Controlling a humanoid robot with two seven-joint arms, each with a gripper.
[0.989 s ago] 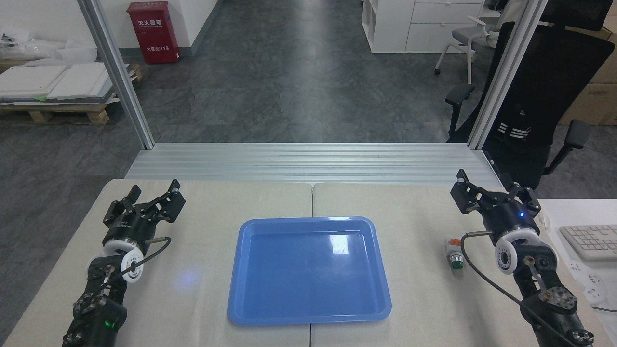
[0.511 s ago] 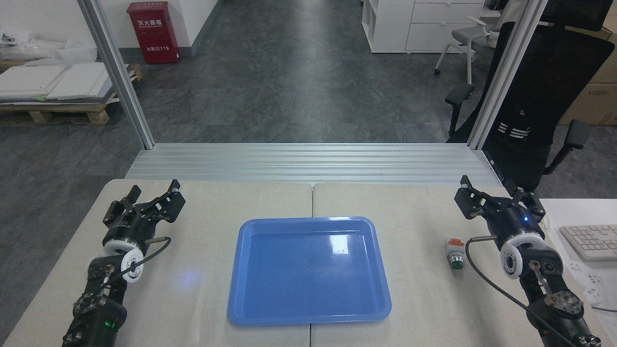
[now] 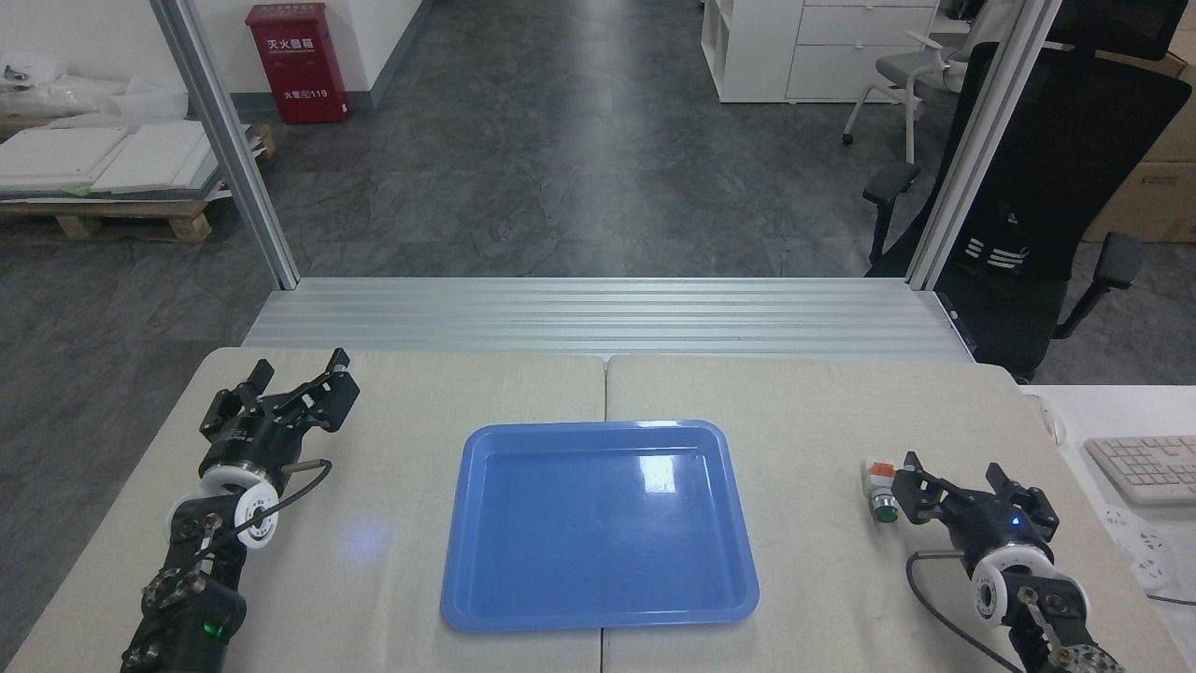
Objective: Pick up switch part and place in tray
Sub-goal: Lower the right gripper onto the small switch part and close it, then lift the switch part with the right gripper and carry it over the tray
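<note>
Right tool [image 3: 953, 486] open — switch part [image 3: 877, 487] not yet held.
Part lies on table just left of the tool, outside tray [image 3: 598, 523] — likely light, rigid; grip across blocky body.

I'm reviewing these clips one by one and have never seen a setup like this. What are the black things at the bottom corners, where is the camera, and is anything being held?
The camera sits in the robot's head, looking forward and down over a beige table. The two black jointed things are the robot's own arms, each ending in a gripper. The left gripper rests open at the table's left side, holding nothing. The right gripper is open too, also empty, with one finger right beside the switch part, a small whitish piece with an orange end and a green button. It lies on the table, right of the blue tray, which has nothing in it. A keyboard lies on the neighbouring desk at far right.
</note>
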